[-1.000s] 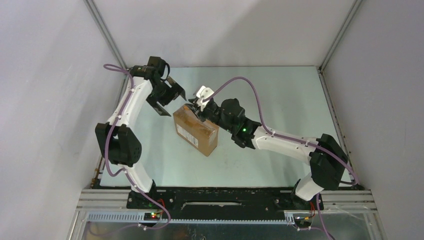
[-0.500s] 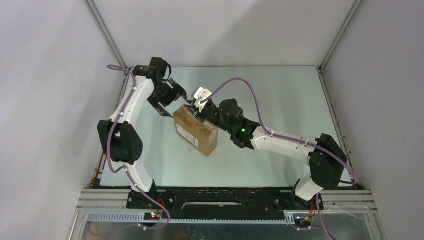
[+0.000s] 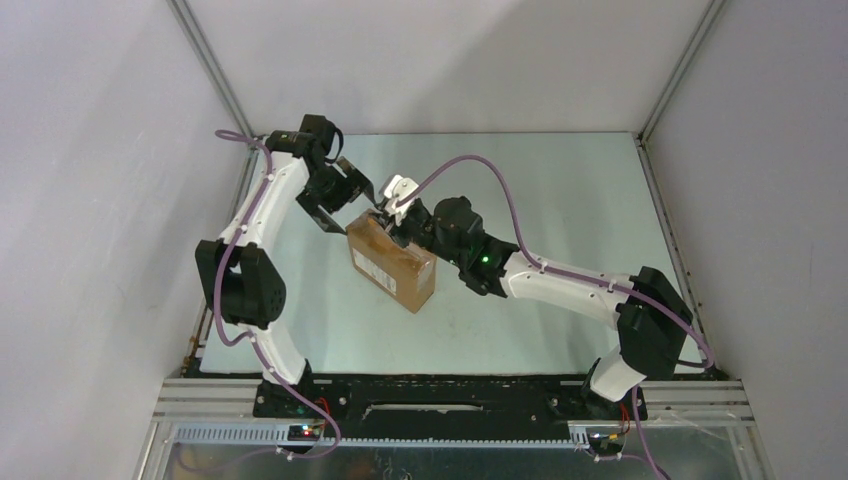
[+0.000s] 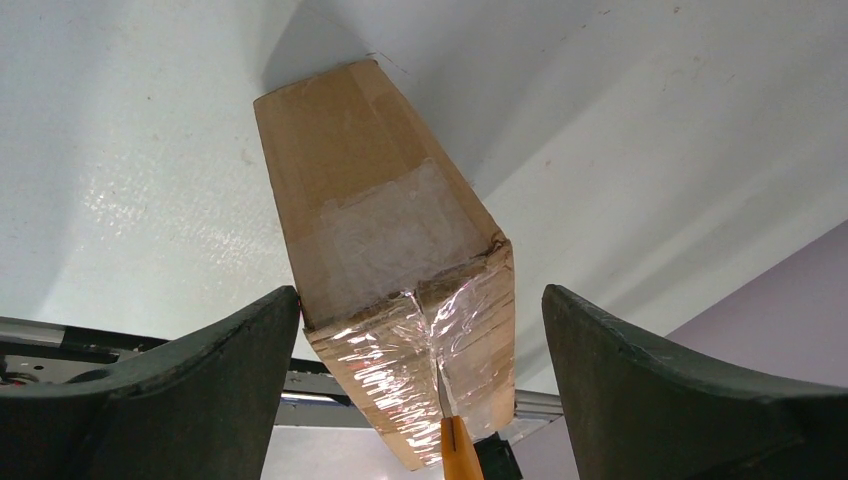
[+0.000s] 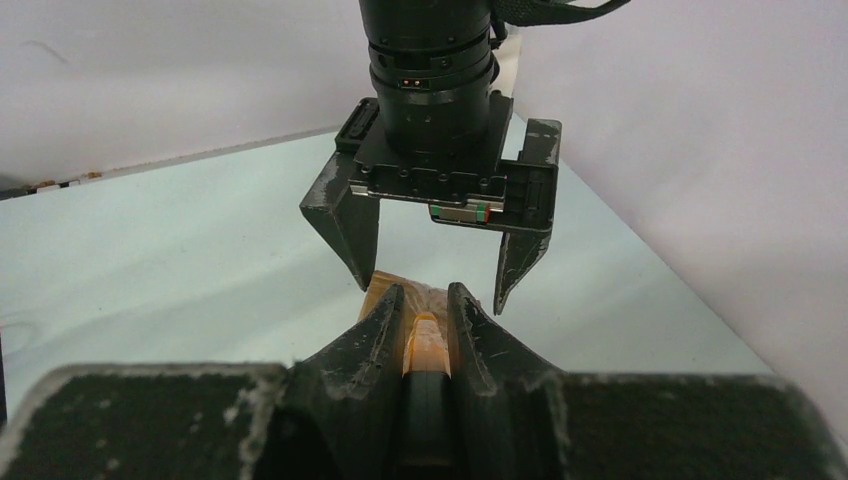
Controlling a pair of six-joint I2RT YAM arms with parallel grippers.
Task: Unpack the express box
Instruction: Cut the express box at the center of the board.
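The box point(image 3: 390, 262) lay on the table point(image 3: 560, 200), a bit left of centre, long side running diagonally, w/ its white label point(image 3: 378, 268) on the face turned toward the arm bases. The far end was wrapped in clear tape point(image 4: 400, 350), a seam running down the middle of it.

The right gripper point(image 5: 427, 293) was clamped tight on an orange knife point(image 5: 426, 340), handle pinched between the pads so the blade stuck out in front. In the left wrist view the blade tip sat right on that taped seam, prob. to slit it so the flaps could come apart.

The left gripper point(image 3: 345, 203) hung over the same end, jaws spread wide, one on each side of the box. One finger point(image 4: 200, 380) was just beside the box edge (touching or not, can't tell); the other stood well apart. It gripped nothing. My guess is it was placed there to brace the box vs. the push of the blade.

The box looked sealed, nothing out yet, so the unpacking seemed at an early stage.
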